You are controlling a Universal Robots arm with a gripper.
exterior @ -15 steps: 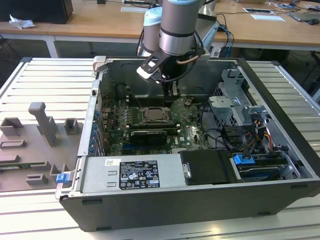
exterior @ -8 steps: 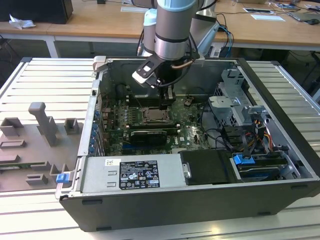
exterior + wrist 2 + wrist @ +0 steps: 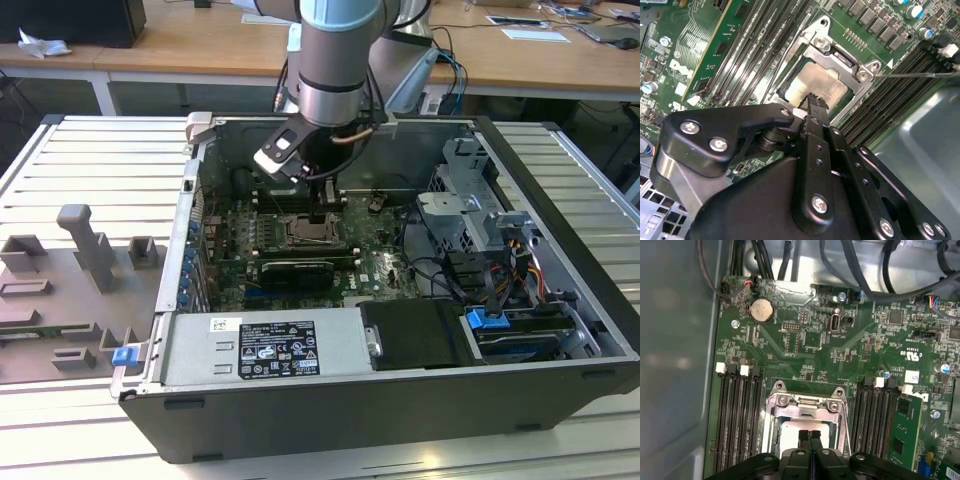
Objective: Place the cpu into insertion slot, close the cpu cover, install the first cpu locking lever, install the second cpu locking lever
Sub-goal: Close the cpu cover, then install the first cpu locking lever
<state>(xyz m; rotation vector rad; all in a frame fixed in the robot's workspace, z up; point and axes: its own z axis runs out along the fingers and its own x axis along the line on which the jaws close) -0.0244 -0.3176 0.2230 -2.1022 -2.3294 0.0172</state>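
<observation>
Several grey plastic fixtures point(image 3: 85, 245) sit at the exterior view's left. Right of them stands the open dark grey computer case point(image 3: 560, 200). Inside it hangs the black two-finger gripper point(image 3: 322, 210), its fingertips point(image 3: 804, 436) pressed together with nothing between them. They are just over the pale silver-beige square cpu point(image 3: 817, 84), which lies in the silver-rimmed insertion slot point(image 3: 315, 235) on the green board point(image 3: 815, 345). The thin silver cpu cover point(image 3: 840, 427) frames it.
</observation>
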